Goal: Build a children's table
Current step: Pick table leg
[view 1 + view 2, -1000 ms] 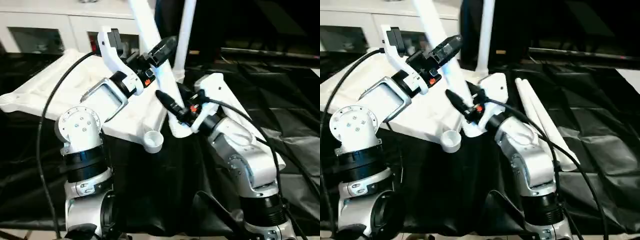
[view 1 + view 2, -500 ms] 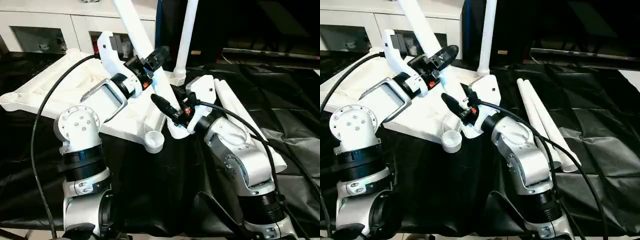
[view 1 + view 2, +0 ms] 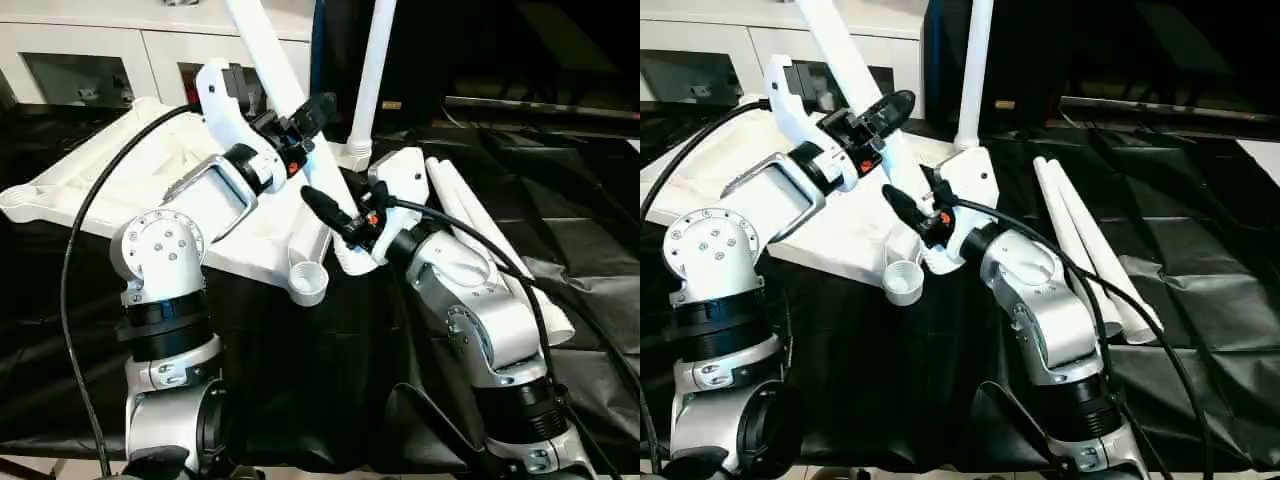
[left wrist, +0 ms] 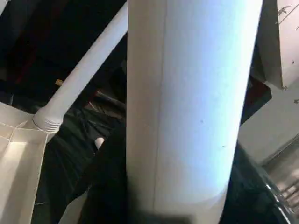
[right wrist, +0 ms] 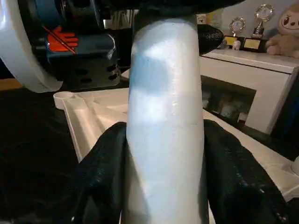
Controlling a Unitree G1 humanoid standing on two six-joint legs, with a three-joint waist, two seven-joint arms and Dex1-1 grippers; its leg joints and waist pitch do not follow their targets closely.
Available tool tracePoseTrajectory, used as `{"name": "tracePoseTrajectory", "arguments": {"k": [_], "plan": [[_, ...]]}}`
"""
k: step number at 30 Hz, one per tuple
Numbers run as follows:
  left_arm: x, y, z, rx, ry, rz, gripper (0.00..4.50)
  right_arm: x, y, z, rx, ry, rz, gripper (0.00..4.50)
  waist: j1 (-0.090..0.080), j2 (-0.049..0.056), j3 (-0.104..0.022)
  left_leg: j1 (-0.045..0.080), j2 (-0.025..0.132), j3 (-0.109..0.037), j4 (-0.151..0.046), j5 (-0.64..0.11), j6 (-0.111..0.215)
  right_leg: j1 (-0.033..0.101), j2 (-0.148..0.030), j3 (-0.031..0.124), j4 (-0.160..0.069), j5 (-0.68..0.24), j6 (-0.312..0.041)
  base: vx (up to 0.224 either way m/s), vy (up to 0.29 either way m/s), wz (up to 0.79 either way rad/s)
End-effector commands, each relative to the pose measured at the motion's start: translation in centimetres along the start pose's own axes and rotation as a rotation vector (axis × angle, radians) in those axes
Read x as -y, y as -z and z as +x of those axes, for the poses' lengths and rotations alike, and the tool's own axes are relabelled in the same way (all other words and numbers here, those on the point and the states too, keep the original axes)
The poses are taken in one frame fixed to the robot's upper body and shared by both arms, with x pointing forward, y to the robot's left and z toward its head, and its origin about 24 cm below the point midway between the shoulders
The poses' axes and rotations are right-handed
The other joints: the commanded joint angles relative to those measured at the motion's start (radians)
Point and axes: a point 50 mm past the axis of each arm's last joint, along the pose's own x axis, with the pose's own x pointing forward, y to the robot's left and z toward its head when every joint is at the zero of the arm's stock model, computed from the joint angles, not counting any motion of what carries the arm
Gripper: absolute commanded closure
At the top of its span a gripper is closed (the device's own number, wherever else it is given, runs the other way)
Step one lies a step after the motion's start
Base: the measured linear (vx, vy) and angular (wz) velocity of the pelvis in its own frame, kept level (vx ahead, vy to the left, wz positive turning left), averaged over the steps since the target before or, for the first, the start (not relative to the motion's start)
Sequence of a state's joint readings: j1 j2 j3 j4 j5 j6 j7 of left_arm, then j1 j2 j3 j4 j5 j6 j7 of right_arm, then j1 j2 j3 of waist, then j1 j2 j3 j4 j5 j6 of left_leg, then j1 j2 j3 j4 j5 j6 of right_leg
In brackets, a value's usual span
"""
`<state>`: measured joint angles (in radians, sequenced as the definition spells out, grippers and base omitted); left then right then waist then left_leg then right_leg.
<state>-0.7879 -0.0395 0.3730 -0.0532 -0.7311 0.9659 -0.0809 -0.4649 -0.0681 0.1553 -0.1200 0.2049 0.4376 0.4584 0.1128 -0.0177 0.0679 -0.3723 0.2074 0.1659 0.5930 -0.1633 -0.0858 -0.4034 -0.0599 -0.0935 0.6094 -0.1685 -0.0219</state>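
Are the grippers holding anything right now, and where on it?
Both hold one tilted leg: left gripper mid-shaft, right gripper lower, near its bottom end.

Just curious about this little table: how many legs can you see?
4: one upright leg in a far socket, one tilted leg in both grippers, two loose legs on the black cloth.

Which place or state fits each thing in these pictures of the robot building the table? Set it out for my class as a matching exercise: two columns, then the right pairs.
Things
1. long white tapered tube leg held aslant
2. upright white tube leg at the back
3. two loose white tube legs
4. empty round white corner socket

Places or states
A. lying side by side on the black cloth
B. at the near corner of the white ribbed plastic top
C. gripped by both the left pincer and the right pincer
D. already standing in a far socket

Pairs: 1-C, 2-D, 3-A, 4-B
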Motion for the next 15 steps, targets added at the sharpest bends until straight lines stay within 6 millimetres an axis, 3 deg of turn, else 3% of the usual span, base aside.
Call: {"name": "tracePoseTrajectory", "arguments": {"k": [1,4,7,15], "plan": [[-0.2,0.1,-0.1,-0.007,-0.002,0.005,2.64,0.4,-0.9,-0.1,0.034,-0.016,0.063,1.92,-0.001,-0.001,-0.077,0.010,0.012,-0.004,-0.062,-0.210,-0.001,0.054,-0.069,0.051,-0.086,-0.308,-0.043,0.000,0.000,0.00],[-0.1,0.0,-0.2,-0.011,0.027,0.011,2.66,1.0,-1.3,-0.4,0.016,-0.025,0.164,1.58,-0.001,0.000,-0.078,0.010,0.012,-0.005,-0.062,-0.196,0.002,0.055,-0.066,0.051,-0.082,-0.288,-0.046,0.000,0.000,0.00],[0.1,-0.3,-0.3,-0.024,0.068,0.027,2.66,2.3,-2.3,-1.4,0.010,-0.108,0.313,1.54,0.001,-0.001,-0.080,0.013,0.014,-0.005,-0.062,-0.194,0.003,0.056,-0.067,0.051,-0.081,-0.270,-0.055,0.000,0.000,0.00],[1.3,-0.8,-1.0,-0.124,0.286,0.067,2.66,3.9,-3.0,-3.6,-0.136,-0.315,0.388,1.54,0.017,-0.007,-0.081,0.007,0.010,-0.001,-0.056,-0.139,0.000,0.062,-0.070,0.052,-0.076,-0.261,-0.056,0.000,0.000,0.00]]}}
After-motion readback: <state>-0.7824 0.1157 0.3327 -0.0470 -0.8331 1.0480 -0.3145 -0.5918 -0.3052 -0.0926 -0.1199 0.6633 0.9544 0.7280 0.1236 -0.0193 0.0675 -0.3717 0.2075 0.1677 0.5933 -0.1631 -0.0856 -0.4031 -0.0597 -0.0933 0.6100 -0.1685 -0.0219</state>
